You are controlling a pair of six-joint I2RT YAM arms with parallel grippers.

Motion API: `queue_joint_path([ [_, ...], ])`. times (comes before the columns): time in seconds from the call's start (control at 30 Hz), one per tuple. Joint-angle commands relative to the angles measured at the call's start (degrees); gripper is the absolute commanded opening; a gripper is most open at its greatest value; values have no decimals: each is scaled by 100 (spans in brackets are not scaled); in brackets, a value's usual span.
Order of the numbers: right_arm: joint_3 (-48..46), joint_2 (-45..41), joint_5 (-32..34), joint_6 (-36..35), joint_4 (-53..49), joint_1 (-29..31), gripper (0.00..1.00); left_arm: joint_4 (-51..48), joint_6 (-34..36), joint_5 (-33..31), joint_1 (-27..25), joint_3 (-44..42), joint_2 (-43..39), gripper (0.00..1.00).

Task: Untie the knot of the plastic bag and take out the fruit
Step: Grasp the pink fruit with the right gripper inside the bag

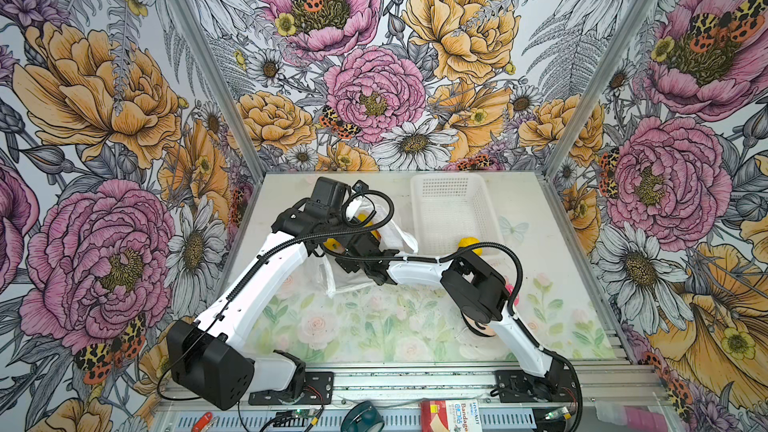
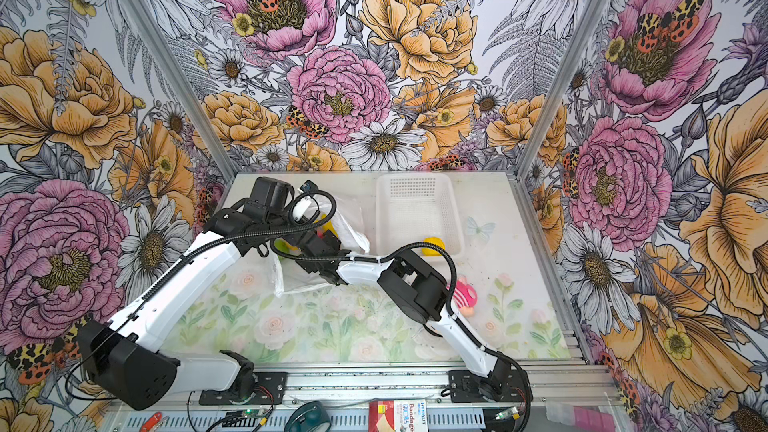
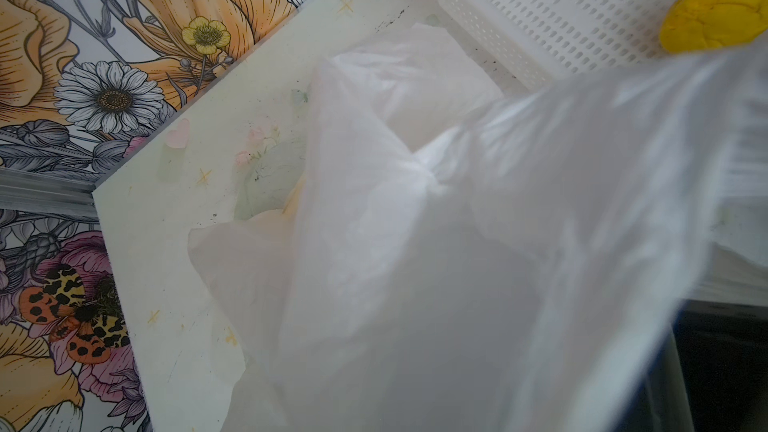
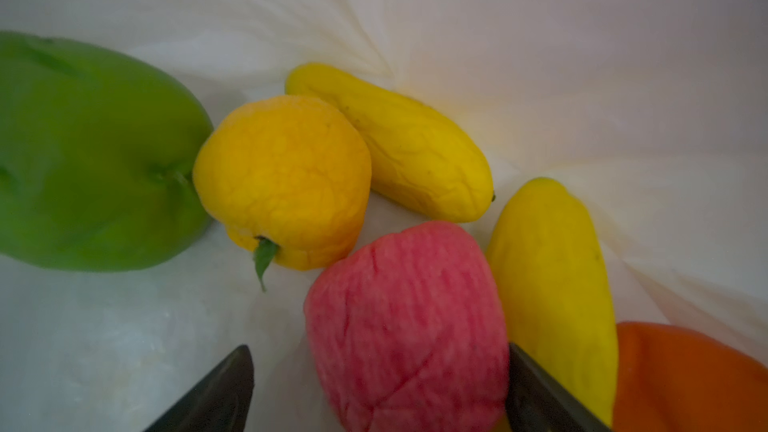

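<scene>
The plastic bag (image 1: 401, 234) lies on the table (image 1: 374, 326) toward the back, left of centre, just beside the white basket (image 1: 453, 201). Its mouth is open & both arms meet there.

The right gripper (image 4: 379, 349) is inside the bag w/ jaws spread wide, one on either side of a pink-red fruit (image 4: 407, 317). One finger (image 4: 536, 388) sits against that fruit's side, btwn it & a long yellow fruit (image 4: 552, 268). The other finger (image 4: 216, 392) is clear of it, so nothing is gripped. In both top views this arm reaches across the middle, and its fingertips are hidden by film & wrist.

Other fruit on the bag's floor:
- a round orange-yellow one (image 4: 286, 180) w/ a green leaf
- a big green one (image 4: 83, 151) touching it on one side
- a second long yellow one (image 4: 399, 143) touching it on the other
- an orange one (image 4: 685, 376) at the frame edge

One more yellow fruit (image 1: 470, 245) is out of the bag, in the basket's near corner (the left wrist view shows it too).

The left gripper is shut tight on the bag's edge. Its fingertips can't be seen (under its own wrist & cable from above, out of frame in its wrist view), but the film (image 3: 457, 263) runs taut up to it and fills most of that view.

A doll (image 2: 464, 295) in pink stripes lies on the table by the right arm's elbow, partly hidden.
</scene>
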Motion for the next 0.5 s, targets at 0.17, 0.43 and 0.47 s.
queue_joint_path([
  [0.17,120,-43,-86,264,-133,-63,66,130,90,123,-64,-34,-194,0],
  [0.43,-950,-862,-244,283,690,-57,46,129,88,88,-60,-47,-177,0],
  [0.47,-1150,-987,-280,268,882,-54,46,127,91,89,-60,-45,-176,0],
])
